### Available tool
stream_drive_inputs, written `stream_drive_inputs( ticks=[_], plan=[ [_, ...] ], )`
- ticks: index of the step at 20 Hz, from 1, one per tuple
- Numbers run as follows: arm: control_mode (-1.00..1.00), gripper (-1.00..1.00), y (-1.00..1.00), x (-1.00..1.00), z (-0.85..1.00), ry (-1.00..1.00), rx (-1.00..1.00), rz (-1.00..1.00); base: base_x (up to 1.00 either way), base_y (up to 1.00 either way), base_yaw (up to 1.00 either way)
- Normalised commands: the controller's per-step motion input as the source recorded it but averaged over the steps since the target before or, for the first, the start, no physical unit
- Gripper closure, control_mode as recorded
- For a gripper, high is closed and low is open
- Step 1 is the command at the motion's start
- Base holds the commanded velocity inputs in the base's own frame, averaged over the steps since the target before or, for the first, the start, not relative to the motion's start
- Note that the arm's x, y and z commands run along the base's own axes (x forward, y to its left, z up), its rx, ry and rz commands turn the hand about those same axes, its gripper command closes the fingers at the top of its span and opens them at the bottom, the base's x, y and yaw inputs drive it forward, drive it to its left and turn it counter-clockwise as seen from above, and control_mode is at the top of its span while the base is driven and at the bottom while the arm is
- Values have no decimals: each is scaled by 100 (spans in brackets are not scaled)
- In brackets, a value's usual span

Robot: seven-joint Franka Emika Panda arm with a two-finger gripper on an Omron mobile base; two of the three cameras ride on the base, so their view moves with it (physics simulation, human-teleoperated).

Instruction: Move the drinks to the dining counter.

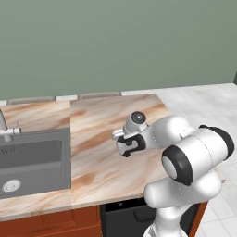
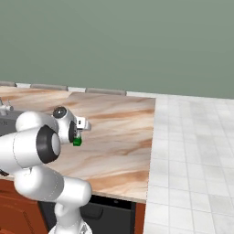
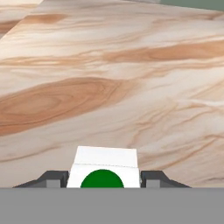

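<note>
White with a green top, the carton (image 3: 104,168) sits clamped between the two fingers of our hand (image 3: 104,179), and we see it held above the marble counter (image 3: 131,87).

Kitchen: marble counter (image 1: 111,139) w/ inset sink (image 1: 32,159), faucet (image 1: 3,125), tiled floor (image 2: 192,155).
</note>
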Motion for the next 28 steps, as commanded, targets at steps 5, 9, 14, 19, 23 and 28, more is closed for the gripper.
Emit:
stream_drive_inputs(
  ticks=[5, 9, 14, 19, 23, 28],
  plan=[
    [-100, 100, 0, 2, -25, 0, 1, 0, 0, 0, 0],
    [-100, 100, 0, 4, -26, 0, 2, 0, 0, 0, 0],
    [-100, 100, 0, 3, -25, 0, 3, 0, 0, 0, 0],
    [-100, -100, 0, 2, -30, 0, 3, 0, 0, 0, 0],
    [-100, -100, 0, -3, -11, -1, 8, 0, 0, 0, 0],
    [-100, -100, 0, -9, 0, -3, 9, -1, 0, 0, 0]
  ],
)
